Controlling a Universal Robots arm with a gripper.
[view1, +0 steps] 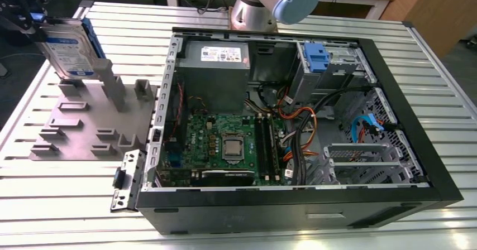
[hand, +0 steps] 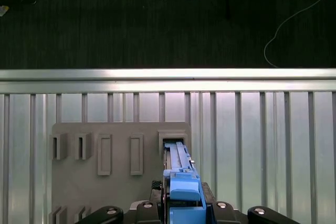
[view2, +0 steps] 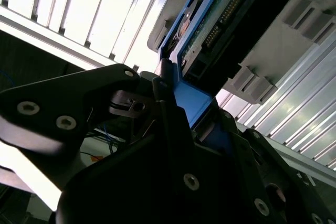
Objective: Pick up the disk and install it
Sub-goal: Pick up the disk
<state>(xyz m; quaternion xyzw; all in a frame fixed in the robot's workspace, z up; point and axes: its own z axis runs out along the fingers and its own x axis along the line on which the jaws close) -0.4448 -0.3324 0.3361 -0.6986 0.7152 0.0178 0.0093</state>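
Exterior view: the gripper [view1: 31, 25] was clamped on the upper end of the disk [view1: 68, 49]. The disk stood upright on edge at the exterior view's left, over the grey holder plate [view1: 75, 128] on the slatted table [view1: 67, 205]. The open computer case [view1: 298, 208] lay just beside the plate.

Second wrist view: the jaws were closed on the blue carrier frame [view2: 194, 103] of the disk [view2: 220, 17].

First wrist view: the disk [hand: 178, 179] ran edge-on from the gripper [hand: 181, 206] to a slot [hand: 171, 139] in the plate; whether it was seated could not be determined
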